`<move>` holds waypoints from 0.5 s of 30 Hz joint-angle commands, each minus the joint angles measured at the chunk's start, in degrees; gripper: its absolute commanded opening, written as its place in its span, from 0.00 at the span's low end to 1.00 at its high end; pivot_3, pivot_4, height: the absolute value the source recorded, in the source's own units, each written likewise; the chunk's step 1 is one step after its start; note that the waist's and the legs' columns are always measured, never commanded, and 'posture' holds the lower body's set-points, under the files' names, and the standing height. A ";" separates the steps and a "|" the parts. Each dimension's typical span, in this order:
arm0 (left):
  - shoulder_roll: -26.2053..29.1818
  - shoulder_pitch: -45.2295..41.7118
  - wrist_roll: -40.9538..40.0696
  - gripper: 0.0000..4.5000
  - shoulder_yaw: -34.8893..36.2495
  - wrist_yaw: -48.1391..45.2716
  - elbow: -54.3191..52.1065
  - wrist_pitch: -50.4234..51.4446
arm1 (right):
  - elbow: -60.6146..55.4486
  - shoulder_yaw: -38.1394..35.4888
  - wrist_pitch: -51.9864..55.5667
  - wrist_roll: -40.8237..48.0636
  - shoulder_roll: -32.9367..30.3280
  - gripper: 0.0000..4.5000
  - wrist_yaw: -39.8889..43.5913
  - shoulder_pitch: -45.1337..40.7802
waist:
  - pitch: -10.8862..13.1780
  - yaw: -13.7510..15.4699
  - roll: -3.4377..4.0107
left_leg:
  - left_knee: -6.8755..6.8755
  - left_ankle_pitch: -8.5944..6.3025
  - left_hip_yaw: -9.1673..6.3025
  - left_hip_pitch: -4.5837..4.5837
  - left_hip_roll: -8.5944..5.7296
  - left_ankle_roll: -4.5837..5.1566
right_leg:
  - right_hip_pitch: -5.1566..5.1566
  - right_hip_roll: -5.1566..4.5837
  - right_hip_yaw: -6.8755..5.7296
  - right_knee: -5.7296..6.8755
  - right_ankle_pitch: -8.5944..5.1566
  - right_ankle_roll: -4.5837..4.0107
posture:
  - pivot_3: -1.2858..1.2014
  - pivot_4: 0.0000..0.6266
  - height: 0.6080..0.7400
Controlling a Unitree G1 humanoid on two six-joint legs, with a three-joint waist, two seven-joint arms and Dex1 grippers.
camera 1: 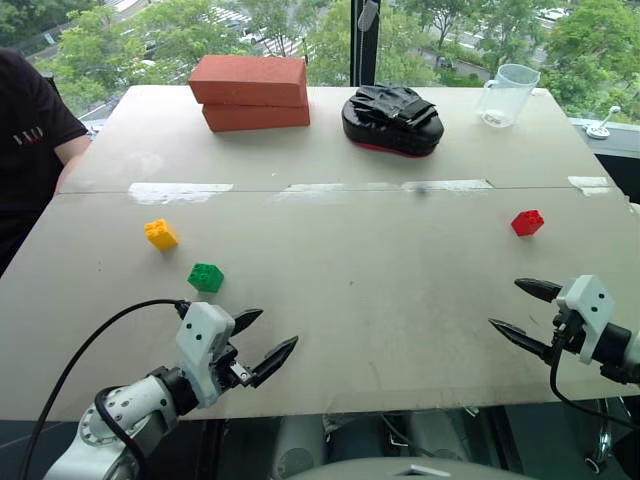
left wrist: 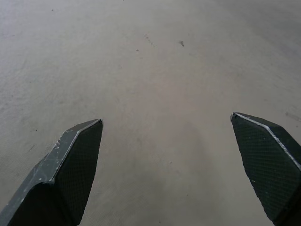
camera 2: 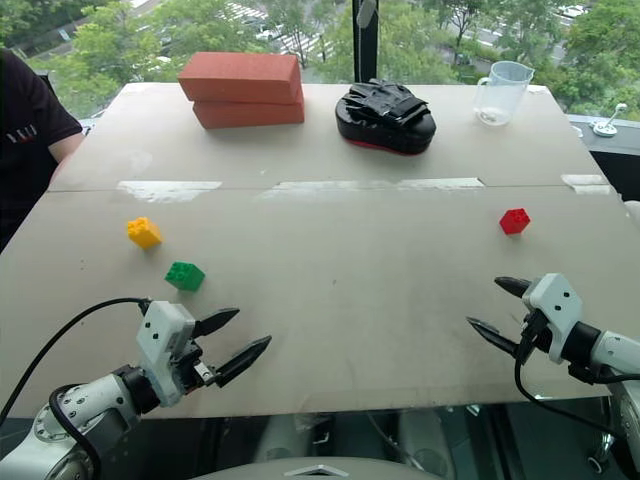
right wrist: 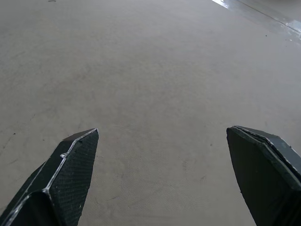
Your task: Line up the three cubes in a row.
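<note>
Three small studded cubes lie apart on the grey table (camera 1: 360,260). The yellow cube (camera 1: 160,234) sits at the left, and the green cube (camera 1: 206,277) is just in front of it and slightly to its right. Far off at the right lies the red cube (camera 1: 527,223). My left gripper (camera 1: 268,335) hovers open over the table's front left, a little in front of the green cube, with nothing between its fingers. Over the front right, my right gripper (camera 1: 512,307) is open and empty too, in front of the red cube. Both wrist views show bare tabletop between the spread fingers (left wrist: 70,165) (right wrist: 66,174).
Two large terracotta bricks (camera 1: 250,92) are stacked at the back left. A black padded mitt (camera 1: 392,120) lies at the back centre and a clear measuring cup (camera 1: 508,95) at the back right. A person in a dark shirt (camera 1: 30,140) sits at the table's left edge.
</note>
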 commanded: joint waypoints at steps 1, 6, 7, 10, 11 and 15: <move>-2.28 -4.56 -3.39 0.99 0.21 3.34 -1.38 0.89 | -2.48 -0.26 2.43 -0.65 3.24 1.00 -7.18 -4.00 | 0.00 0.00 0.00 | 0.00 0.00 0.00 0.00 0.00 0.00 | 0.00 0.00 0.00 0.00 0.00 0.00 | 0.52 0.24 1.00; -6.83 -18.79 -12.87 0.99 -2.18 13.56 -3.17 11.88 | -7.02 1.49 21.71 -5.47 7.95 1.00 -26.01 -18.62 | 0.01 -0.02 0.17 | 0.21 0.03 -0.05 -0.12 0.12 0.02 | -0.06 0.03 -0.12 0.01 0.12 -0.12 | 0.52 0.24 1.00; -6.91 -21.16 -14.09 0.99 -3.23 15.04 -3.90 13.64 | -5.59 0.87 25.51 -3.99 8.07 1.00 -26.96 -21.81 | -0.03 -0.07 0.15 | 0.22 0.04 -0.01 -0.05 0.11 0.03 | -0.01 0.03 -0.10 0.01 0.12 -0.12 | 0.52 0.24 1.00; -5.34 -26.34 -15.75 0.99 -6.48 14.81 -6.01 15.41 | 0.09 0.52 33.08 -4.29 6.61 1.00 -29.48 -29.96 | -0.06 -0.03 0.05 | 0.26 0.06 0.05 0.05 0.03 0.06 | 0.18 0.13 0.00 0.01 0.15 -0.14 | 0.52 0.24 1.00; -3.53 -27.66 -14.51 0.99 -8.16 12.81 -6.49 14.91 | 3.35 0.80 35.05 -4.95 5.69 1.00 -30.18 -33.27 | -0.06 0.04 0.05 | 0.26 0.10 0.05 0.03 -0.06 0.14 | 0.18 0.28 0.03 0.04 0.17 -0.15 | 0.52 0.24 1.00; 1.81 -30.62 -10.93 0.99 -11.96 6.50 -5.43 11.62 | 14.58 4.00 40.30 -6.89 1.85 1.00 -29.64 -42.75 | -0.04 -0.02 0.09 | 0.01 0.20 0.07 -0.03 -0.35 0.32 | 0.07 0.33 0.25 0.03 0.28 -0.36 | 0.52 0.24 1.00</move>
